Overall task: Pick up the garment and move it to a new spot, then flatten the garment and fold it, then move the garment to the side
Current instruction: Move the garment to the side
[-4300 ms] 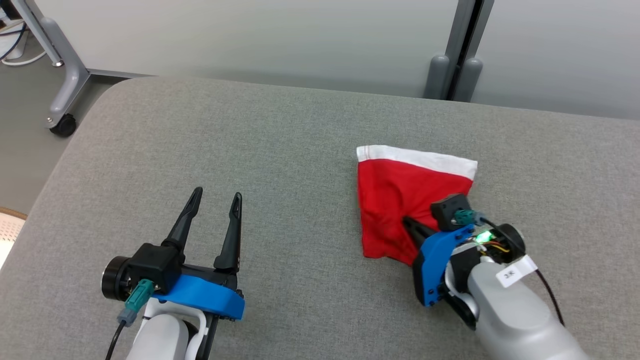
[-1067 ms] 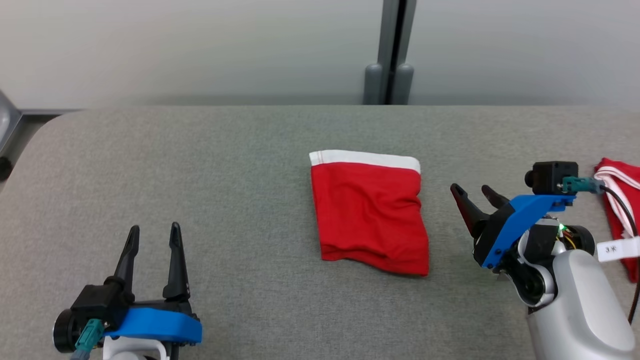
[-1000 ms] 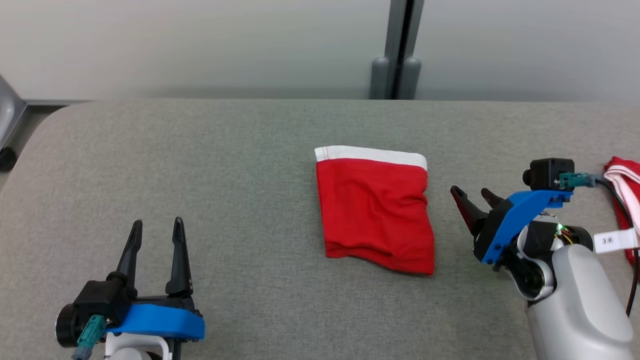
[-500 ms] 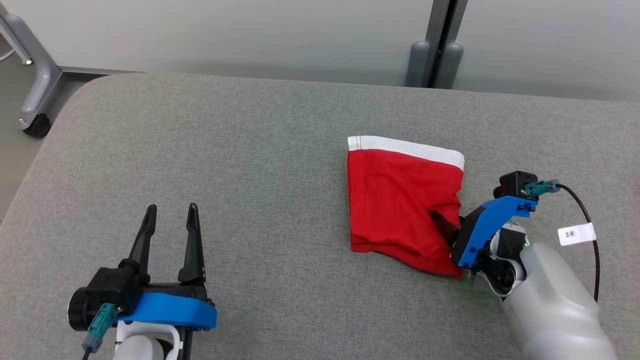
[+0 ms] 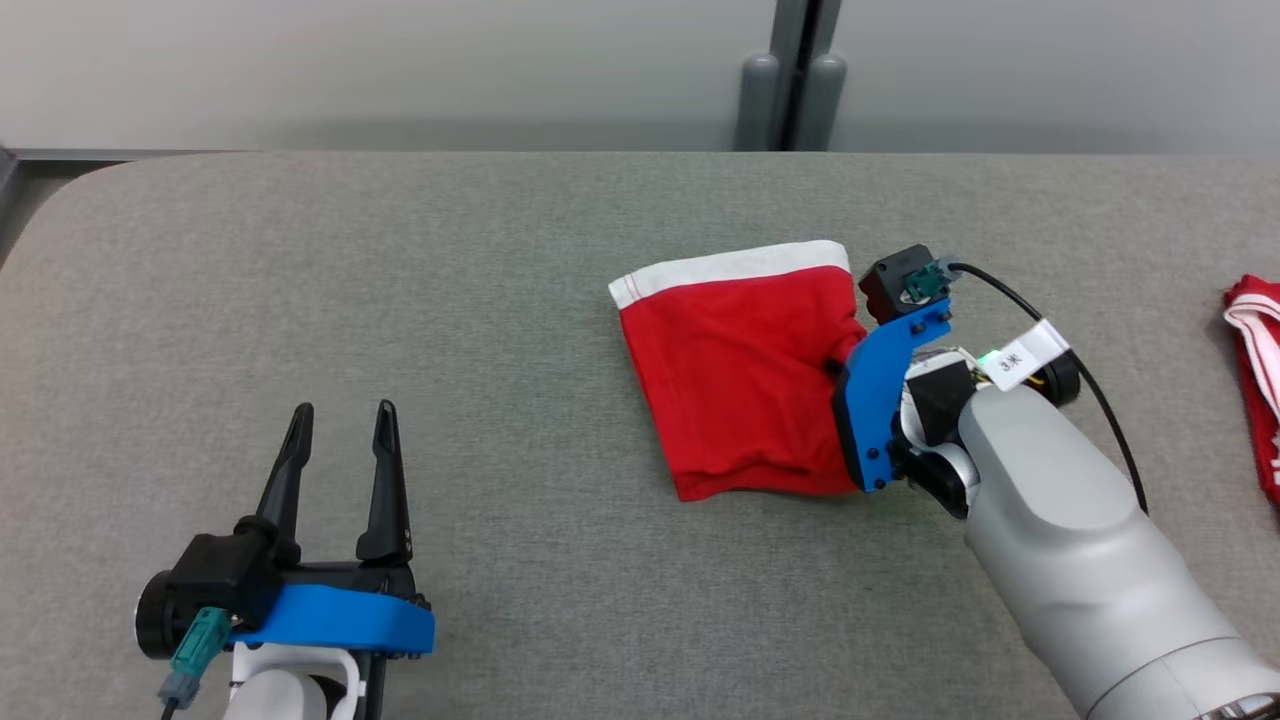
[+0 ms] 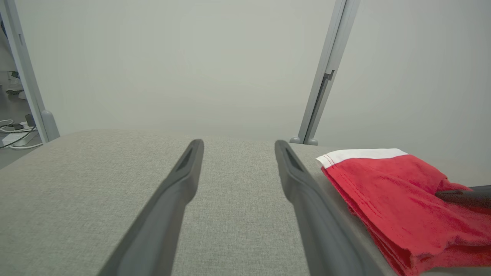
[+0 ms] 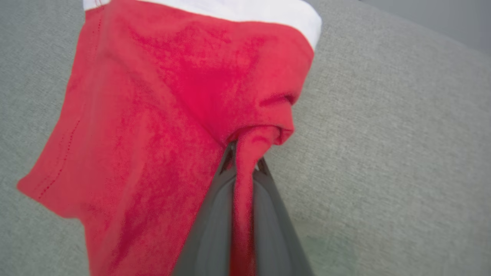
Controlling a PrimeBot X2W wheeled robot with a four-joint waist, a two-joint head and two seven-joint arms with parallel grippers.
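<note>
1. Right of centre on the table (image 5: 400, 250) lies the garment (image 5: 740, 370) — red and folded, with a white band (image 5: 730, 268) along its far edge.
2. On the garment's right edge the right claw (image 7: 245, 155) is clenched. In the right wrist view a pinch of red cloth runs between its two dark fingers and bunches into a pucker at their tips.
3. Around that pinch the garment's right side is gathered into creases, while its left and near parts lie on the table.
4. At the near left the left claw (image 5: 344, 408) sits well apart from the garment, fingers spread and pointing far — nothing between them.
5. From the left wrist view the garment lies to the right of that claw's fingers, its layered edges facing them, and a dark finger of the other claw rests on the red cloth.
6. At the right edge of the head view another red-and-white cloth (image 5: 1255, 380) lies on the table, well apart from the garment.
7. Beyond the table stands a pale wall (image 5: 400, 60) with a grey post (image 5: 795, 70).
</note>
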